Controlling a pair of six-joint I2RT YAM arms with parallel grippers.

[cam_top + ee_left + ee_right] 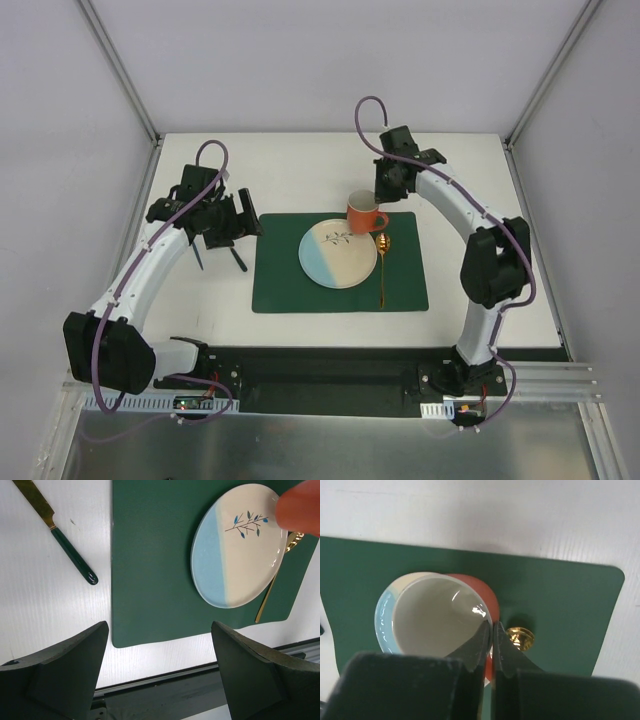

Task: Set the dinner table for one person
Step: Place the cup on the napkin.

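Note:
On the white dinner table point(300, 180) lies a dark green placemat point(285, 285) with a cream and light blue plate point(338, 253) on it. A gold spoon point(382, 270) rests to the right of the plate. My right gripper point(492, 630) is shut on the rim of an orange mug point(437, 615), one finger inside and one outside. The mug point(365, 212) hangs tilted over the plate's far right edge. My left gripper point(160, 645) hovers open and holds nothing, left of the placemat point(150, 555). A knife point(70, 555) with a gold blade and green handle lies on the table beside it.
Two dark handles point(198, 258) point(237, 260) show on the table under the left arm. The spoon's bowl point(520, 637) lies just right of the mug. White walls close in the table at the back and both sides, and a black rail point(330, 355) runs along the near edge.

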